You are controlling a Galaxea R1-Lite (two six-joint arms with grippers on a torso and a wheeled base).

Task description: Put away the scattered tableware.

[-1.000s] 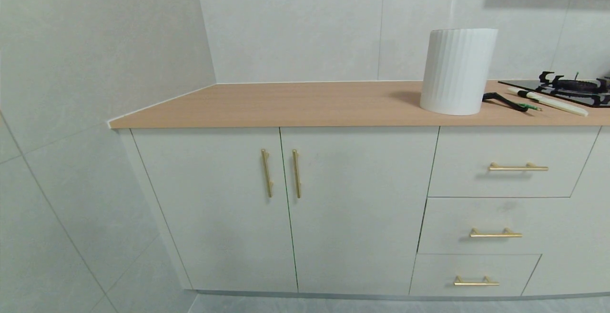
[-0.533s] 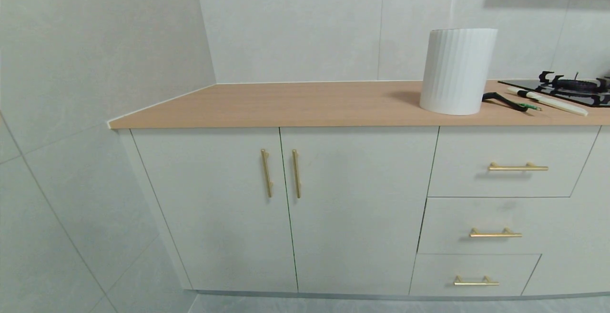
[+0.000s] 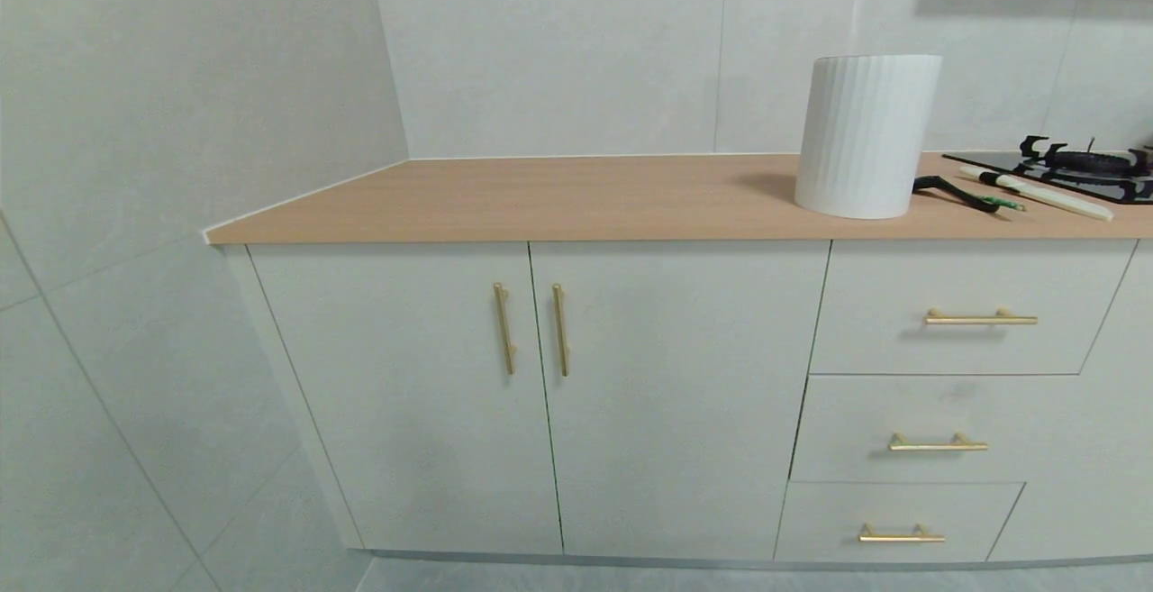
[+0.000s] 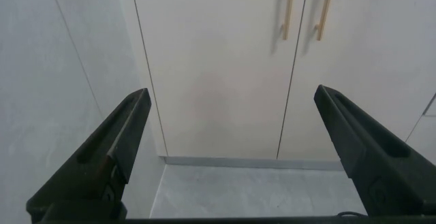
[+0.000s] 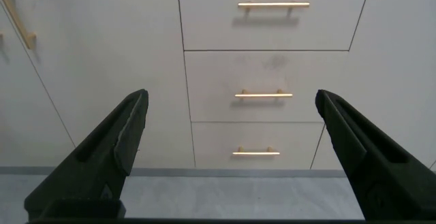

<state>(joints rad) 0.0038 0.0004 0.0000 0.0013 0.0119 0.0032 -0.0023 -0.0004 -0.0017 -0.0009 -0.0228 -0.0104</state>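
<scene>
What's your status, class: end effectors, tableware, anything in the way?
Left end effector open, empty, facing cupboard doors. Right end effector open, empty, facing drawers. Utensils on countertop beside white ribbed container. Nothing blocking them.

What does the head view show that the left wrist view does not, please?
Head view adds: the wooden countertop, a white ribbed container, utensils lying beside it, a stove and three drawers. Left wrist view adds: the left tool, open, facing the cabinet base. Shared: the two cabinet doors with gold handles.
</scene>
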